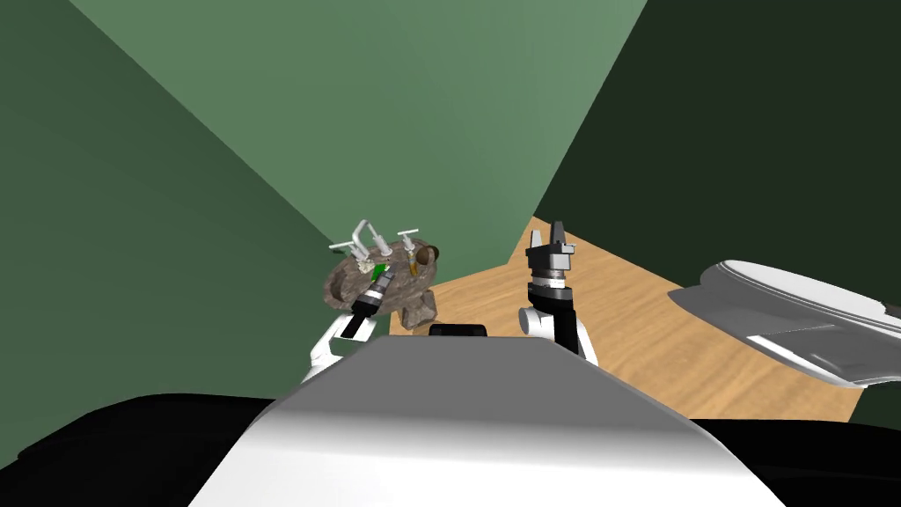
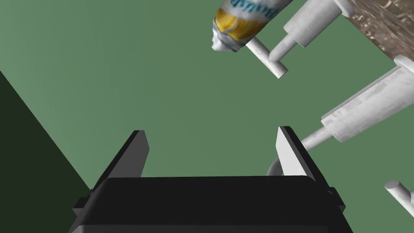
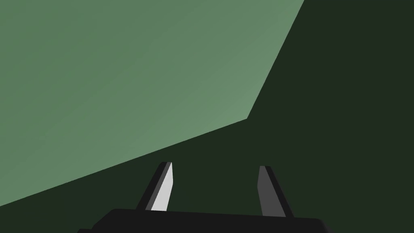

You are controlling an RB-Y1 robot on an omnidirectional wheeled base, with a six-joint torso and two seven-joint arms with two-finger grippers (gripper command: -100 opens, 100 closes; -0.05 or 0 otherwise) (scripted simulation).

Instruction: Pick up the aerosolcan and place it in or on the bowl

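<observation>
While my left tool [image 2: 211, 130] and right tool [image 3: 214, 165] both gape empty, one yellow-and-white aerosol can [image 2: 241, 21] sits beside the white taps [image 2: 360, 109].

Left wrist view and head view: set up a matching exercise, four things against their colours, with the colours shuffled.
Things:
1. aerosol can
2. basin
3. floor
4. tap

Colours:
A. tan wood grain
B. mottled brown and grey
C. plain white
D. white with a yellow band and blue lettering

Pairs: 1-D, 2-B, 3-A, 4-C
</observation>
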